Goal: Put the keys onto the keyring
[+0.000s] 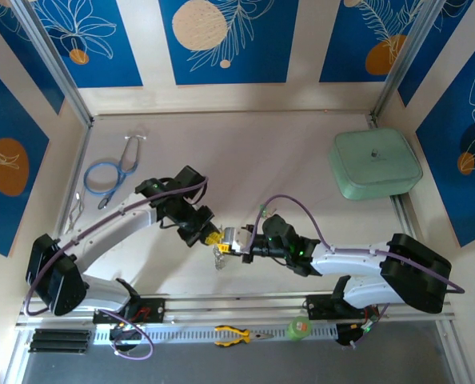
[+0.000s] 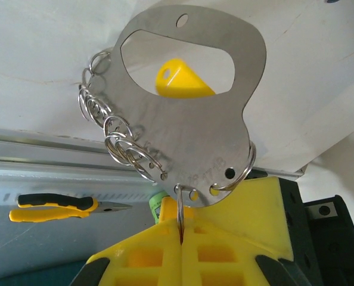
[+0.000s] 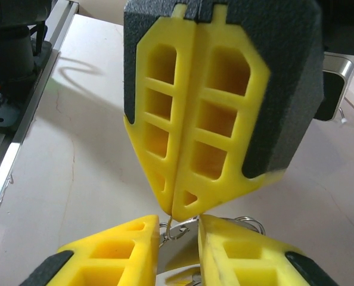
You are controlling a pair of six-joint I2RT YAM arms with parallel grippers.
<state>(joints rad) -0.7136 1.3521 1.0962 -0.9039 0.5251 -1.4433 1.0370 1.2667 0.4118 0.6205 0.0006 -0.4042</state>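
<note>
Overhead, I see the pale table (image 1: pixel 245 152) walled by cream boards with blue leaf-print panels (image 1: pixel 221 40); both arms meet mid-table at the keyring (image 1: pixel 221 254), a silver plate edged with small rings. From the left wrist, the left gripper (image 2: pixel 181 223) is pressed together on one ring, and pliers (image 2: pixel 58 205) lie on the grey rail. From the right wrist, the right gripper (image 3: pixel 180 238) has its fingers apart, flanking the plate; I cannot tell if they touch it.

You look down into a booth with cream walls (image 1: pixel 145 48) that carry blue panels (image 1: pixel 253 48), each drawn with white leaves and an orange or cream disc. Aluminium posts (image 1: pixel 71 96) rise at the two far corners. The tabletop (image 1: pixel 245 152) is pale cream and matt. A metal rail (image 1: pixel 245 302) runs along its near edge. The light you get is bright and even, and the shadows are soft.
</note>
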